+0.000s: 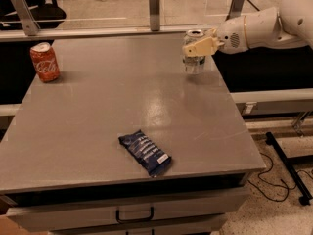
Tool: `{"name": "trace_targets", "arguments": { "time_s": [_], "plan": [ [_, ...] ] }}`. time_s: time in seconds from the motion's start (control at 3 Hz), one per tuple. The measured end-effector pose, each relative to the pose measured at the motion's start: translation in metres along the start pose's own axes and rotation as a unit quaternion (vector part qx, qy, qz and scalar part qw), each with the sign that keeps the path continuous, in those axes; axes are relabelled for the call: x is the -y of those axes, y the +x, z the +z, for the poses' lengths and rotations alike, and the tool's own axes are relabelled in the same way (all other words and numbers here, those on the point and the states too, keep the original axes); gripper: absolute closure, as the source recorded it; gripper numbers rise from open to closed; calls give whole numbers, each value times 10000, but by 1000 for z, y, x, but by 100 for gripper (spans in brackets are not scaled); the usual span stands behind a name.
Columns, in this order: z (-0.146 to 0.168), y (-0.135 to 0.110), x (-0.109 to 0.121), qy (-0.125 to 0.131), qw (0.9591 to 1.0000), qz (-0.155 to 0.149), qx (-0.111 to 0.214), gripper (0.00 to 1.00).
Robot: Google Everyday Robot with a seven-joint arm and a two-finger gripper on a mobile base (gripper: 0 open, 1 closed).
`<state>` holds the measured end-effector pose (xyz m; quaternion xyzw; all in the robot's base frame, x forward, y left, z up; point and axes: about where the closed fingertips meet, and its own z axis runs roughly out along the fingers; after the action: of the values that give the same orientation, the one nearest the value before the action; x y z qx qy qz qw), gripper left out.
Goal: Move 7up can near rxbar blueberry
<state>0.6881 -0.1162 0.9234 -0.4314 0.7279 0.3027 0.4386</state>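
The 7up can (194, 64), silvery with a silver top, is at the far right of the grey table (98, 106), near its back edge. My gripper (198, 47) reaches in from the right and is shut on the can's upper half; a cream finger crosses its front. The can appears held slightly above the tabletop. The rxbar blueberry (145, 152), a dark navy wrapper with white lettering, lies flat near the table's front edge, well in front of and left of the can.
A red cola can (45, 62) stands at the far left of the table. A glass barrier with metal posts (154, 1) runs along the back edge. A drawer with a handle (134, 214) sits under the front edge. Cables lie on the floor at right.
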Motion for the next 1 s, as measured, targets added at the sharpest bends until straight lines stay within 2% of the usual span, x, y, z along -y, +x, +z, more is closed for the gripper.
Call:
{"name": "trace_targets", "arguments": {
  "time_s": [0.33, 0.67, 1.0],
  "plan": [
    [13, -2, -18, -232, 9997, -29, 79, 100],
    [22, -7, -56, -497, 9983, -177, 260, 100],
    [32, -6, -106, -864, 9947, -322, 465, 100]
  ]
}}
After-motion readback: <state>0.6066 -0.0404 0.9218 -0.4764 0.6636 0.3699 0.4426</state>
